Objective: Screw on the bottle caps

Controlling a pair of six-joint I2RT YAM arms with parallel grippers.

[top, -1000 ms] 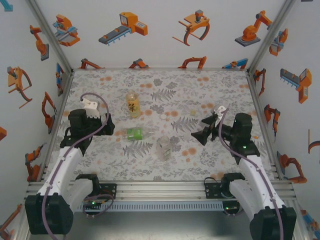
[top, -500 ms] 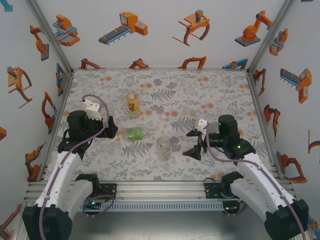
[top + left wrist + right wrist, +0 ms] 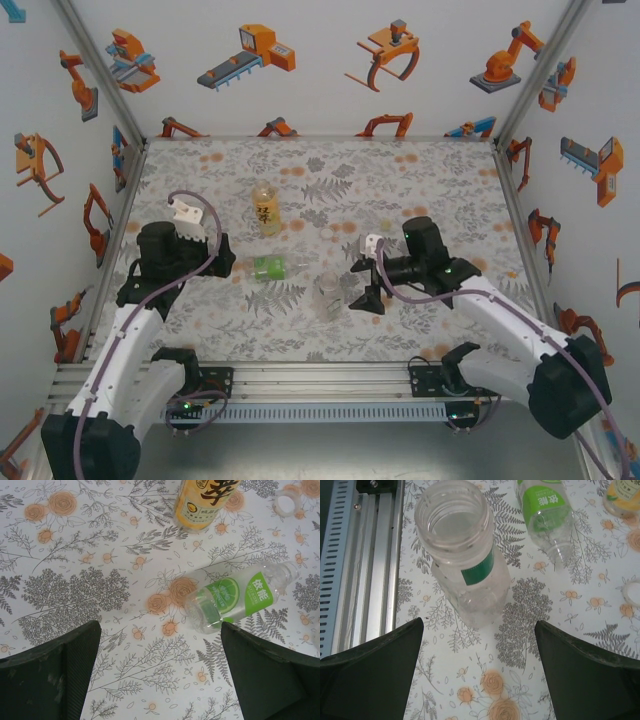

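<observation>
Right gripper [image 3: 360, 287] gapes empty just beside the upright clear bottle [image 3: 328, 296]; left gripper [image 3: 222, 256], spread wider, faces the lying green bottle [image 3: 272, 267]. With the standing amber bottle [image 3: 265, 208], that makes three bottles. The right wrist view adds the clear one's uncapped mouth and one loose cap [image 3: 632, 592].

A: Light?
B: Bright, even, diffuse from overhead. Worktop [image 3: 330, 170] uniformly lit in the top view, with only faint soft shadows under the arms [image 3: 130, 330].
A: Focus?
B: Wrist views are sharp on the pattern. Left pincer [image 3: 159, 630] and right pincer [image 3: 479, 625] fingers at 7 and 5 o'clock are dark and soft-edged. Clear bottle [image 3: 465, 565] has a mild sheen, nothing blown.
</observation>
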